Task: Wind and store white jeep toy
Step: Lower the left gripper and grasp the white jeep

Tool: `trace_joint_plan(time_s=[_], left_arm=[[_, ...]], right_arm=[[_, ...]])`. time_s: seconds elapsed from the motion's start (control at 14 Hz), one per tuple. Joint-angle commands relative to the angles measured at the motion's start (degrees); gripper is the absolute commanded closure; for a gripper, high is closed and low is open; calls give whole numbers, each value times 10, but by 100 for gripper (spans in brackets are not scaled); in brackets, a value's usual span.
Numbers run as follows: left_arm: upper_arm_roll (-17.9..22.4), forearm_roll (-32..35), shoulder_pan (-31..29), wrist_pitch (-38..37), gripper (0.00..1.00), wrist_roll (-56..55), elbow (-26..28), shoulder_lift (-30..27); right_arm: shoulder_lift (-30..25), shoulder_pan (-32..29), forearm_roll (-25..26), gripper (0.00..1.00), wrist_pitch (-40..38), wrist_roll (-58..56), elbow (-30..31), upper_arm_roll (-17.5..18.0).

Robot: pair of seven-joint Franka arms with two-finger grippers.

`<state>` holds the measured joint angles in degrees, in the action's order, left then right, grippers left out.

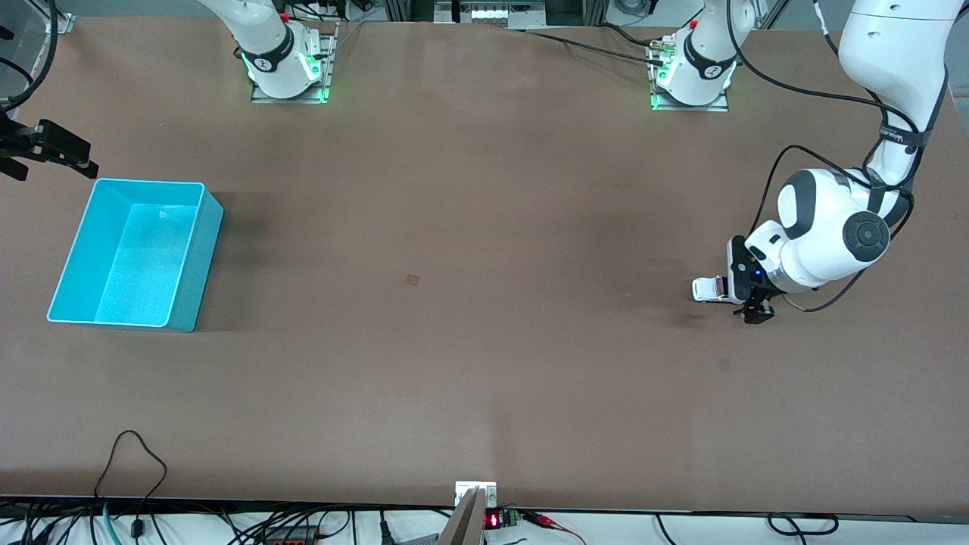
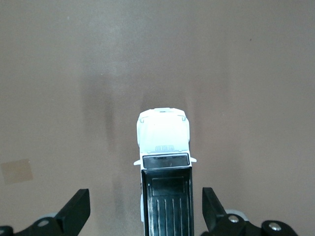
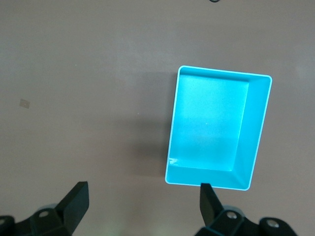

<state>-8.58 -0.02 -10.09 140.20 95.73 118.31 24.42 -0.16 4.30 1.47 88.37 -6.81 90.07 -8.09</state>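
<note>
Jeep point(image 2: 165, 169) between open left claw point(image 2: 142, 209) fingers, clear of both

1. White jeep toy point(image 2: 164, 137) — white hood, black ribbed roof panel.
2. Bin point(image 1: 189, 257), mid-left in the front view — plain turquoise.
3. Table point(image 1: 484, 363) — matte brown.
4. Left gripper point(image 2: 145, 211) and right gripper point(image 3: 142, 209) — black fingers.

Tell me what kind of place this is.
Probably a robotics lab bench: two arm bases bolted along a plain brown table, loose cables along its edge, and only a turquoise bin and a white jeep toy set out.
</note>
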Motion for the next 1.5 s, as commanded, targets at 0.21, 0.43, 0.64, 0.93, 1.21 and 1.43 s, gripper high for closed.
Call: trace_joint_plan(time_s=[0.21,0.43,0.64,0.93,1.21,1.43], left_arm=[[-4,6,-24,31,0,24,46,-12],[-4,6,-26,31,0,24,56,-15],[-5,7,-25,32,1,29,56,-16],[-5,7,-25,46,10,37,55,-15],[-5,6,-25,59,21,41,55,-11],[-5,6,-24,60,27,40,55,-10]], right_arm=[[-3,-3,-9,0,-6,4,0,1],[-3,-3,-9,0,-6,4,0,1],[-2,-3,-9,0,-7,4,0,1],[-2,-2,-8,0,-7,3,0,2],[-3,-1,-8,0,-7,4,0,2],[-5,-1,-8,0,-14,5,0,2]])
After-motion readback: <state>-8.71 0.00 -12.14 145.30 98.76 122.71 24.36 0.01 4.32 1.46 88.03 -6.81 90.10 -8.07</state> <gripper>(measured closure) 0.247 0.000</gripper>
